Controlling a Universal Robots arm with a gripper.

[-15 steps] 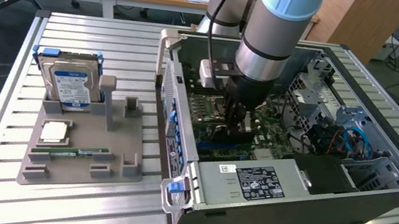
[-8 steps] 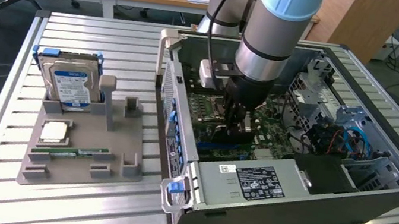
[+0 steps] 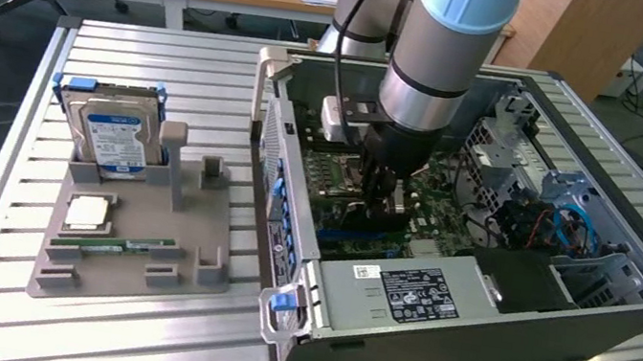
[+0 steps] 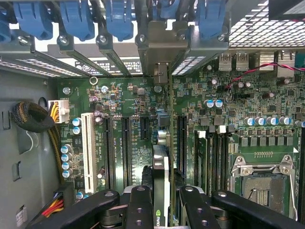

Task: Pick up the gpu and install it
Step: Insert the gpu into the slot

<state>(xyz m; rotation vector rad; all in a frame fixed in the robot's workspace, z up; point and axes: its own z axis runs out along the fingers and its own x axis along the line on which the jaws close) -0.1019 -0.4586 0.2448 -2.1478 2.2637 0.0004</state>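
Inside the open dark-grey computer tower case (image 3: 610, 314), lying on its side on the slatted aluminium table (image 3: 116, 332), the black 2-finger gripper (image 3: 379, 211) is down over the green motherboard (image 3: 447, 210). Wrist view: black fingers (image 4: 139, 205) sit partway closed, clamped on either side of the gpu (image 4: 161, 171), a thin card seen edge-on with a green logo on its top edge. Card stands upright, in line with a long black expansion slot (image 4: 181, 143), its silver metal end bracket (image 4: 162, 52) up against the rear slot openings by the blue retention clips (image 4: 119, 19). Can't tell if it's fully seated. Exterior view's left: grey parts tray (image 3: 136, 248) holds a silver hard drive with blue-white label (image 3: 114, 143) and a narrow green memory stick (image 3: 111, 246)
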